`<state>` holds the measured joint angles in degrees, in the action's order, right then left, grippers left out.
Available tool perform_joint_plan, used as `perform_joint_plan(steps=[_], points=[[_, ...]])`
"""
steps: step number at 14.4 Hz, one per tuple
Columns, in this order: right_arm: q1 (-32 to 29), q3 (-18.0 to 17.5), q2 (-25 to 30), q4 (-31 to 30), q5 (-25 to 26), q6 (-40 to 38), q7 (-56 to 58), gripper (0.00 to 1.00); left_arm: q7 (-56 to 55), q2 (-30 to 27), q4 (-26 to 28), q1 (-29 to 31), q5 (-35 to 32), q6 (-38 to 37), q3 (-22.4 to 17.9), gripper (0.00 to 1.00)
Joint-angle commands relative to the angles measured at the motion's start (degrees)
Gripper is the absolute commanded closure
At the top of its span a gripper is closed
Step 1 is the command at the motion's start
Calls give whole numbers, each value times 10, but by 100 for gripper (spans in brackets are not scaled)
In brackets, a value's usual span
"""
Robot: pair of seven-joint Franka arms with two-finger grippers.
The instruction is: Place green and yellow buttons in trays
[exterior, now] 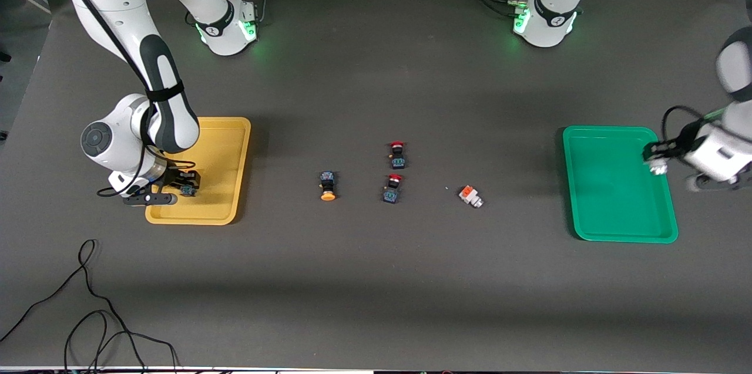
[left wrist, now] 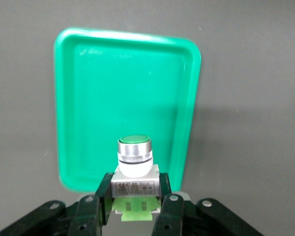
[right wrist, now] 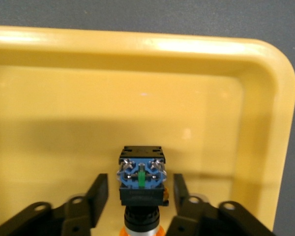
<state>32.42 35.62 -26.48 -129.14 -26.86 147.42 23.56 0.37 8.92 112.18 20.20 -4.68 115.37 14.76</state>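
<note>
My left gripper (exterior: 655,159) hangs over the edge of the green tray (exterior: 617,186) at the left arm's end. It is shut on a green button (left wrist: 134,162) with a round green cap and a white-grey body, held above the green tray (left wrist: 128,98). My right gripper (right wrist: 140,187) is low in the yellow tray (right wrist: 137,98). Its fingers stand open on either side of a yellow button (right wrist: 141,177), which lies on the tray floor with a gap on each side. A second yellow button (exterior: 328,185) lies on the table nearer the yellow tray than the green one.
Two red-capped switches (exterior: 397,154) (exterior: 392,188) lie near the table's middle. An orange-and-white switch (exterior: 470,195) lies toward the green tray. Black cables (exterior: 88,303) trail over the table corner nearest the front camera at the right arm's end.
</note>
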Motion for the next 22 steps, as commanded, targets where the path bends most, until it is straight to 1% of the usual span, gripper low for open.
perform_joint_plan(steps=[1, 2, 4, 6, 7, 8, 9, 10, 11, 13, 14, 15, 17, 19, 20, 22], points=[[8, 6, 12, 1, -18, 5, 16, 2, 2, 70, 66, -3, -37, 139, 7, 100], [16, 9, 19, 2, -19, 1, 13, 1, 1, 94, 68, -3, -43, 165, 6, 100], [22, 10, 44, 9, -17, -40, -23, 0, 2, 130, 68, 2, -59, 197, 4, 100], [61, 16, 54, 33, -11, -78, -88, 0, 2, 145, 66, 3, -71, 209, 4, 100], [84, 21, 53, 49, -9, -97, -122, 0, 3, 145, 62, 2, -71, 202, 3, 67], [105, 23, 52, 66, -7, -107, -164, 0, 3, 140, 59, 2, -71, 195, 4, 6], [126, 22, 48, 85, 2, -116, -217, 0, 2, 131, 50, 2, -71, 176, 4, 0], [145, 20, 43, 104, 17, -129, -270, 0, 9, 121, 29, 1, -71, 133, 4, 0], [166, 18, 29, 124, 27, -132, -324, 0, 16, 111, -8, 1, -70, 70, 6, 0], [209, 17, -3, 161, 26, -133, -404, 0, 28, 100, -84, -4, -63, -47, 10, 0], [225, 16, -23, 182, 26, -134, -439, 0, 28, 99, -117, -4, -60, -89, 18, 0], [241, 16, -44, 203, 24, -134, -471, 0, 16, 100, -138, -4, -56, -111, 34, 0], [264, 9, -91, 247, 20, -134, -528, 0, -30, 101, -140, -11, -31, -109, 53, 0], [261, -19, -117, 276, 18, -134, -551, 0, -110, 109, -138, -57, -26, -103, 55, 0], [259, -32, -124, 287, 16, -134, -553, 0, -169, 115, -137, -81, -22, -93, 55, 0], [261, -46, -131, 288, 16, -132, -554, 0, -295, 131, -137, -128, -2, -67, 55, 0]])
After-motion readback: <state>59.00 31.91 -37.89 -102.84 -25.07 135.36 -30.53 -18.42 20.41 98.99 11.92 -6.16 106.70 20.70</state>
